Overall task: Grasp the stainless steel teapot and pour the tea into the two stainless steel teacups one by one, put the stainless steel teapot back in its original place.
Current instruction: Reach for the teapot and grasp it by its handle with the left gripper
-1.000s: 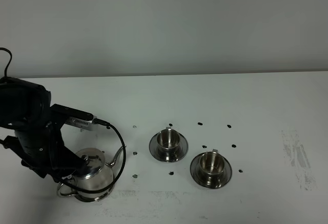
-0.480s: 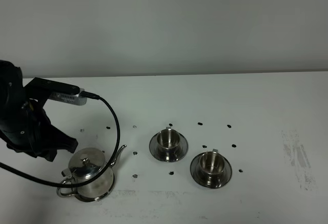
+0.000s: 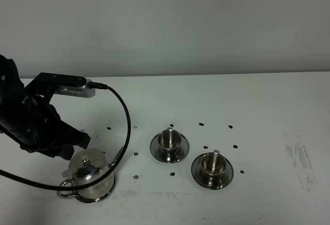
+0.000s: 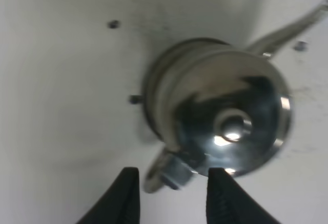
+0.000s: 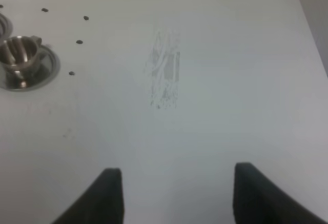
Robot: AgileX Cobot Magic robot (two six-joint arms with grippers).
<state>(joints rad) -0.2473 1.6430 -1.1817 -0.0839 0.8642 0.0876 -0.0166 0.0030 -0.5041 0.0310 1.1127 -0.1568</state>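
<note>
The stainless steel teapot (image 3: 88, 175) stands upright at the front left on its round base (image 3: 103, 196), spout pointing right toward the cups. In the left wrist view I look down on the teapot (image 4: 225, 116) lid, knob and loop handle. My left gripper (image 4: 173, 174) hovers above the handle side, open, with nothing held between its fingers. The two stainless steel teacups (image 3: 169, 140) (image 3: 212, 165) sit on their saucers right of the pot. My right gripper (image 5: 179, 193) is open over bare table, with one teacup (image 5: 18, 54) off to its side.
Small black dots (image 3: 135, 153) ring the saucers on the white table (image 3: 268, 106). A black cable (image 3: 126, 127) loops from the left arm's camera down past the teapot. A scuffed grey patch (image 3: 299, 158) marks the table at the right.
My left gripper has lifted off the teapot's handle and risen above it, leaving the pot standing on its base. The cups have not moved.
</note>
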